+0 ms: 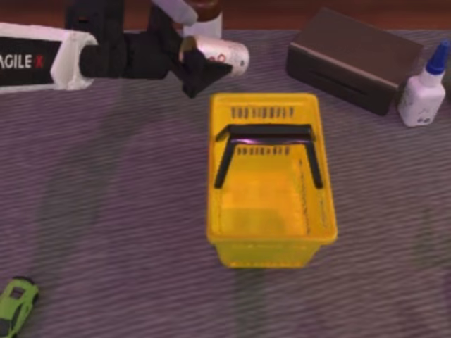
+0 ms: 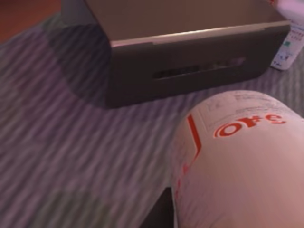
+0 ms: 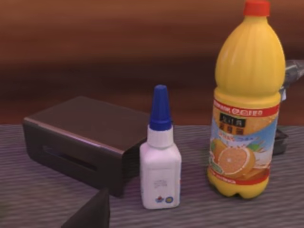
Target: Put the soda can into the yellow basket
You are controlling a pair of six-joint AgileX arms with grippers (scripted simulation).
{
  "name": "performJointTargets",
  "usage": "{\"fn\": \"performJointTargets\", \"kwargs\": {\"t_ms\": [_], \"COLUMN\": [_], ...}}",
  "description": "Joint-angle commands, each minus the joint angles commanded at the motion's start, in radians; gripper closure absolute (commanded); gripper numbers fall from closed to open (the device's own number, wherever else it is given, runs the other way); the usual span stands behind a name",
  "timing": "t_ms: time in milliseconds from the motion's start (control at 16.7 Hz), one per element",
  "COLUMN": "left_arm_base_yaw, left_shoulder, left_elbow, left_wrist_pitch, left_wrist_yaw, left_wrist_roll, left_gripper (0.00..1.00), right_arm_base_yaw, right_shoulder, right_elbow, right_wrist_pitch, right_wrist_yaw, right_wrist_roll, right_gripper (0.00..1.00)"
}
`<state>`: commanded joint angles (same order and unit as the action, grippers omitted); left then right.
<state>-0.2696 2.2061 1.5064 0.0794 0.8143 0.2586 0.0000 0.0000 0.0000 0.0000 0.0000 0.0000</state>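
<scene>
Soda can [image 2: 237, 161] in left gripper [image 1: 204, 67]

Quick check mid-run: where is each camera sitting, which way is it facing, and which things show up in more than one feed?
Top: overhead, looking down at the yellow basket; left arm and claw on the soda can.
Left wrist: behind the can, facing the dark box; a sliver of finger shows.
Right wrist: low, facing the glue bottle and orange juice bottle; one dark fingertip.
Shared: box and glue bottle in all three.
</scene>
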Motion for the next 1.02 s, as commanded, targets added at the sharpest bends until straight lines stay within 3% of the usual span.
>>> {"fn": "performJointTargets", "kwargs": {"t_ms": [240, 480, 660, 1020], "left_arm_base_yaw": [-0.028, -0.046, -0.051, -0.045], "left_shoulder": [-0.048, -0.100, -0.118, -0.099], "left_elbow": [-0.097, -0.153, -0.165, -0.165], "left_wrist_pitch": [0.356, 0.573, 0.624, 0.639], "left_wrist_yaw": [0.247, 0.415, 0.459, 0.459], "left_wrist_roll": [-0.124, -0.197, -0.214, -0.212], "left_gripper": [1.00, 1.00, 1.00, 1.00], "right_arm_base_yaw": [0.000, 0.000, 0.000, 0.000], "right_shoulder": [0.000, 0.000, 0.000, 0.000], "right_elbow": [0.000, 0.000, 0.000, 0.000], "right_wrist_pitch": [0.000, 0.000, 0.000, 0.000], "right_wrist_yaw": [0.000, 0.000, 0.000, 0.000], "right_wrist_roll": [0.000, 0.000, 0.000, 0.000], "right_gripper": [0.00, 0.00, 0.00, 0.00]}}
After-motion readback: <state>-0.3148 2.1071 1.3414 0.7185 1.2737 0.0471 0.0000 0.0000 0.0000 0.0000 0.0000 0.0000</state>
